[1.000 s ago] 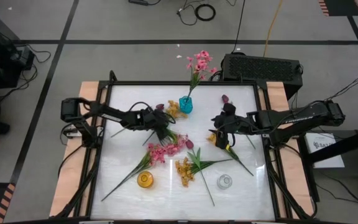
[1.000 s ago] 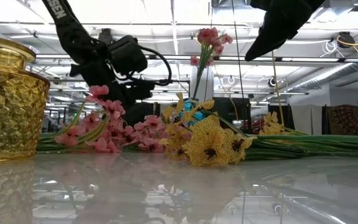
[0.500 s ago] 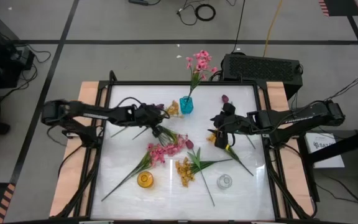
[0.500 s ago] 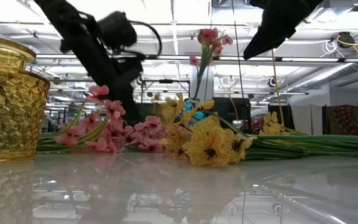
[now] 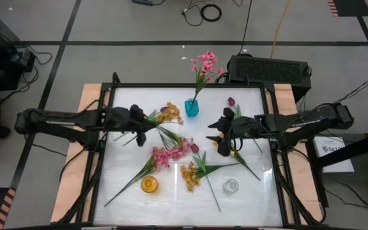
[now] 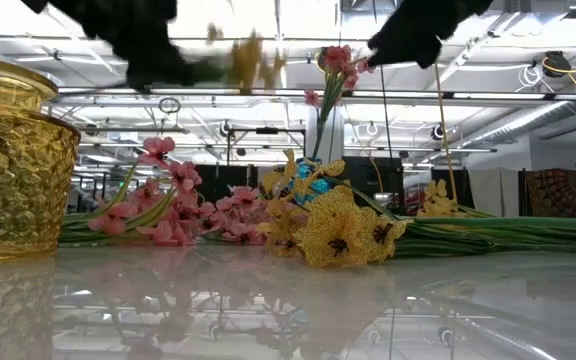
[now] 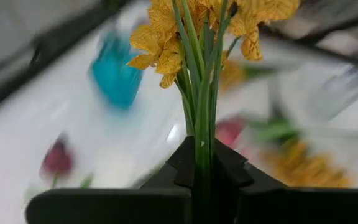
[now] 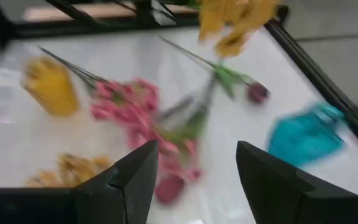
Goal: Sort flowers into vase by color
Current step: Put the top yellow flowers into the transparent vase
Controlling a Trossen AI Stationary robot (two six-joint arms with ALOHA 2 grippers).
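My left gripper is shut on a yellow blossom spray and holds it above the table's far left part; in the low view the spray's blossoms show blurred, high over the table. My right gripper hovers open right of centre, with nothing between its fingers. A blue vase at the far middle holds a pink flower. Pink sprays, more yellow sprays and maroon tulip buds lie flat on the table. A yellow vase and a clear vase stand near the front. My left gripper pinches the spray's bundle of green stems between its two fingers, a short way below the blossoms. The fingers come about level from the table's left, and the stems run on ahead between them. The spray is lifted clear of the table.
A tulip bud lies at the far right, and green stems lie below my right gripper. A dark box sits behind the table's far edge. In the low view the yellow vase stands close at the left.
My left gripper has shut on the yellow spray's stems near the blue vase, then risen and drawn back toward the table's left edge with it. The spray has come up off the table. My right gripper has shifted a little toward the table's left.
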